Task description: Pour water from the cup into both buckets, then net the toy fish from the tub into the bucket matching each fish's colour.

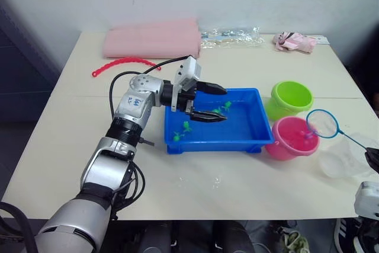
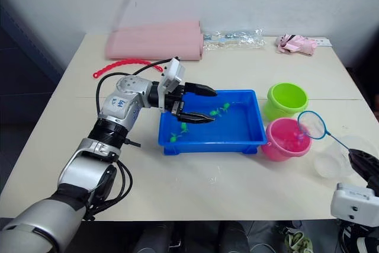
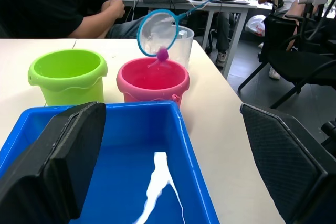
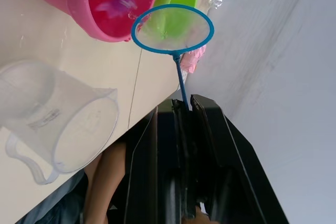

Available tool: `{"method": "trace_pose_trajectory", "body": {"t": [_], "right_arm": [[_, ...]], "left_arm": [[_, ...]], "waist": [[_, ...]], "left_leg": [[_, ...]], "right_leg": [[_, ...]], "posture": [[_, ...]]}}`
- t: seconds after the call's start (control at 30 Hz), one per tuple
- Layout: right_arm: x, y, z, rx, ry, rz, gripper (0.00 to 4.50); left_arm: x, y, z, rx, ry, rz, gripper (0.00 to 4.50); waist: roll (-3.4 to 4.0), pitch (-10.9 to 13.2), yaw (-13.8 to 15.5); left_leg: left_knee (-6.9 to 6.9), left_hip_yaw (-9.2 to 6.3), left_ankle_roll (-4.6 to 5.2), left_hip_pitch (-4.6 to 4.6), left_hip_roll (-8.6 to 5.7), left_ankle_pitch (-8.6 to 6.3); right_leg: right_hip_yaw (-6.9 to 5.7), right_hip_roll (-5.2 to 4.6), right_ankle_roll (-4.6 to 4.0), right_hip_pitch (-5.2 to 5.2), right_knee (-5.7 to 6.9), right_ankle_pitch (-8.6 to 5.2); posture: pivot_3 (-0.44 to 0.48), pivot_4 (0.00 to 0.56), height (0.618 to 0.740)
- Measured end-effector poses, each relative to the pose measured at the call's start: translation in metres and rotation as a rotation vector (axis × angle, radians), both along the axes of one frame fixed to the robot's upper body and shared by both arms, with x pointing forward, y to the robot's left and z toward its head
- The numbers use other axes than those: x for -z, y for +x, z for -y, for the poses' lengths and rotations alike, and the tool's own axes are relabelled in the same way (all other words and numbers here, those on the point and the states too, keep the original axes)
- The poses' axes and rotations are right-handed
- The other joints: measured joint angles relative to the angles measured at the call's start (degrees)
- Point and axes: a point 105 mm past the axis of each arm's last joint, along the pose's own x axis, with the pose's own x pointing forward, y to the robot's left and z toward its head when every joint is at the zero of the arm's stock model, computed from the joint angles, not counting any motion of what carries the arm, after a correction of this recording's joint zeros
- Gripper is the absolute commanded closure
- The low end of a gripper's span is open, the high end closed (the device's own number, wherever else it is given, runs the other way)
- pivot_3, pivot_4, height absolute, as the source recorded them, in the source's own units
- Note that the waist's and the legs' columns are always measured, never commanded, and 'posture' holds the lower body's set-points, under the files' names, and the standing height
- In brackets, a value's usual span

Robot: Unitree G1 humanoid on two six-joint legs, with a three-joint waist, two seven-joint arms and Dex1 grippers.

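Note:
My left gripper (image 1: 224, 103) is open, hovering over the blue tub (image 1: 213, 144), where green toy fish (image 1: 222, 109) float. Right of the tub stand the lime green bucket (image 1: 278, 108) and, nearer, the pink bucket (image 1: 284, 146). My right gripper (image 4: 184, 103) is shut on the thin handle of the net (image 1: 322, 123), whose blue hoop hangs over the pink bucket's far rim. A pink fish (image 3: 163, 53) sits just under the hoop above that bucket's mouth; whether the mesh still holds it I cannot tell. The clear cup (image 1: 346, 158) stands beside the pink bucket.
At the table's far side lie a folded pink cloth (image 1: 153, 41), a red beaded strip (image 1: 121, 63), a clear plastic bag (image 1: 231, 37) and a small pink item (image 1: 294, 41). A seated person (image 3: 52, 3) and chairs (image 3: 294, 51) are beyond the table's right edge.

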Motion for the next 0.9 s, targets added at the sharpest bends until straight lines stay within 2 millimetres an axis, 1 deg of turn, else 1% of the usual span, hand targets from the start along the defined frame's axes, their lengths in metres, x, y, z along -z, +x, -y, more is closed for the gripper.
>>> {"method": "trace_pose_trajectory", "body": {"t": [0.17,0.23,0.3,0.37,0.4,0.47,0.5,0.57,0.67,0.73,0.77,0.8,0.9], "right_arm": [[-0.01,0.012,0.005,-0.033,-0.037,0.01,4.5],[-0.016,0.018,0.009,-0.029,0.019,0.043,4.5],[-0.02,0.028,0.009,-0.013,0.201,0.071,4.5],[-0.024,0.04,0.009,0.018,0.478,0.107,4.5],[-0.026,0.048,0.007,0.024,0.616,0.111,4.5],[-0.027,0.061,-0.001,0.019,0.833,0.077,4.5],[-0.024,0.067,-0.007,0.014,0.945,0.037,4.5],[-0.014,0.079,-0.026,0.002,1.188,-0.103,4.5],[0.004,0.088,-0.059,0.001,1.442,-0.357,4.5],[0.015,0.092,-0.075,0.045,1.551,-0.495,4.5],[0.019,0.092,-0.078,0.066,1.575,-0.533,4.5],[0.022,0.096,-0.084,0.091,1.611,-0.583,4.5],[0.034,0.107,-0.09,0.172,1.686,-0.666,4.5]], "left_arm": [[0.004,0.002,-0.01,-0.047,0.012,-0.001,0.03],[0.008,0.003,-0.019,-0.084,0.022,-0.011,0.03],[0.009,0.005,-0.03,-0.125,0.025,-0.015,0.03],[0.011,0.006,-0.04,-0.159,0.042,-0.013,0.03],[0.013,0.005,-0.045,-0.178,0.052,-0.009,0.03],[0.018,0.004,-0.053,-0.21,0.067,-0.014,0.03],[0.021,0.004,-0.056,-0.225,0.073,-0.023,0.03],[0.025,0.002,-0.064,-0.264,0.084,-0.028,0.03],[0.024,-0.002,-0.074,-0.312,0.09,-0.019,0.03],[0.023,-0.006,-0.079,-0.338,0.093,-0.013,0.03],[0.022,-0.007,-0.079,-0.342,0.09,-0.013,0.03],[0.021,-0.009,-0.082,-0.358,0.09,-0.01,0.03],[0.019,-0.013,-0.087,-0.389,0.095,-0.002,0.03]], "waist": [[0.0,0.0,-0.1],[0.0,0.0,-0.1],[0.0,0.0,-0.1],[0.01,0.0,-0.2],[0.02,0.0,-0.2],[0.03,0.0,-0.2],[0.04,0.0,-0.2],[0.04,0.0,-0.2],[0.05,0.0,0.0],[0.05,0.0,0.1],[0.05,0.0,0.2],[0.04,0.0,0.0],[0.04,0.0,-0.2]], "left_leg": [[0.0,-0.01,0.0,0.02,0.01,0.01],[0.01,-0.02,0.0,0.02,0.02,0.01],[0.05,-0.08,0.0,0.03,0.05,0.01],[0.12,-0.13,0.0,0.04,0.06,0.02],[0.13,-0.13,0.01,0.06,0.06,0.02],[0.13,-0.16,0.0,0.06,0.07,0.02],[0.13,-0.18,0.0,0.04,0.08,0.03],[0.13,-0.22,0.0,0.02,0.08,0.03],[0.13,-0.32,0.0,-0.05,0.05,0.03],[0.13,-0.32,0.0,-0.07,0.01,0.02],[0.13,-0.32,0.0,-0.08,-0.02,0.02],[0.13,-0.32,0.01,-0.06,-0.02,0.02],[0.13,-0.27,0.0,-0.06,-0.01,0.03]], "right_leg": [[0.0,0.0,-0.01,0.02,0.02,0.0],[-0.01,0.0,-0.01,0.02,0.03,0.0],[-0.03,0.0,-0.02,0.05,0.03,0.0],[-0.06,0.0,-0.04,0.1,0.09,0.0],[-0.05,-0.02,-0.04,0.11,0.08,0.0],[-0.07,-0.02,-0.06,0.11,0.12,0.0],[-0.08,-0.02,-0.07,0.09,0.13,-0.01],[-0.11,-0.02,-0.09,0.1,0.12,-0.01],[-0.14,-0.04,-0.09,0.11,0.07,-0.01],[-0.13,-0.09,-0.09,0.11,0.06,-0.01],[-0.14,-0.1,-0.09,0.12,0.07,-0.01],[-0.13,-0.1,-0.09,0.13,0.06,-0.01],[-0.12,-0.08,-0.09,0.1,0.09,-0.01]], "posture": [[0.0,0.15,0.738],[0.0,0.15,0.738],[0.0,0.15,0.738],[0.0,0.15,0.738],[0.0,0.15,0.738],[0.0,0.15,0.738],[0.0,0.15,0.738],[0.0,0.15,0.738],[0.0,0.15,0.738],[0.0,0.15,0.738],[0.0,0.15,0.738],[0.0,0.15,0.738],[0.0,0.15,0.738]]}}
